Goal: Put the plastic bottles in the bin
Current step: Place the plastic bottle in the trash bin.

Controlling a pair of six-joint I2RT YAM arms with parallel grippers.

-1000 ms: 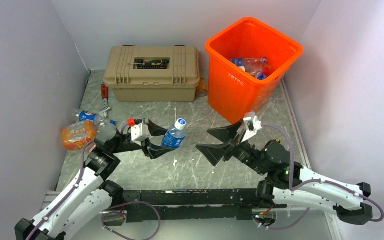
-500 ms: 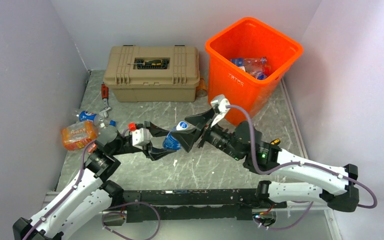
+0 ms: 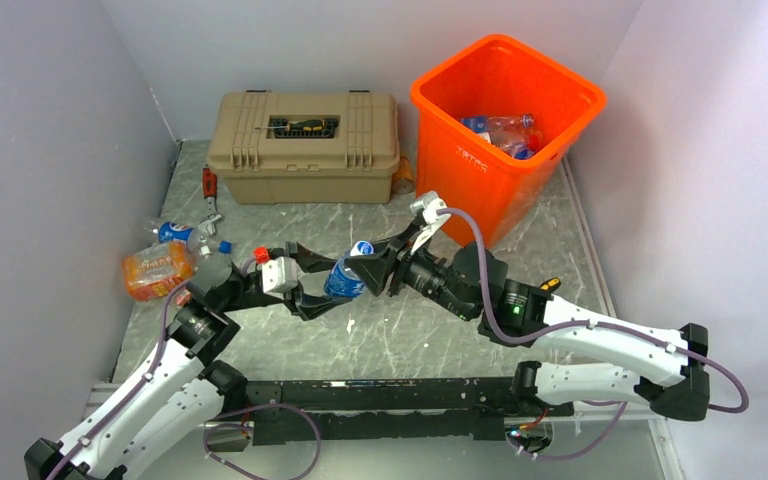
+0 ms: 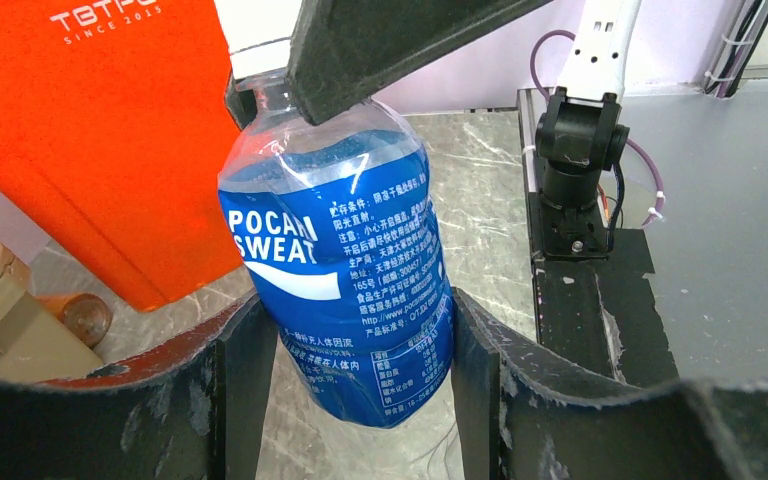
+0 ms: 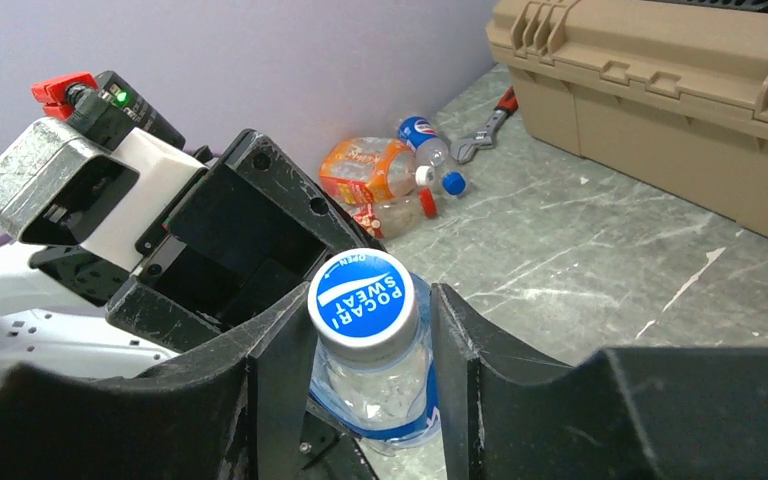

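A clear bottle with a blue Pocari Sweat label is held off the table between both arms. My left gripper is shut on its lower body, fingers pressed to both sides. From the right, my right gripper is closing on the same bottle's shoulder just under the blue cap. The orange bin stands at the back right with several bottles inside. More bottles lie at the left wall: an orange-wrapped one and a Pepsi one.
A tan latched toolbox sits at the back with a yellow-handled screwdriver on its lid. A red-handled tool lies beside it. Walls close in the left, back and right sides.
My right arm swung left from in front of the bin to the bottle, and its wide-open jaws began closing around the bottle's top. The left arm kept its hold and barely moved.
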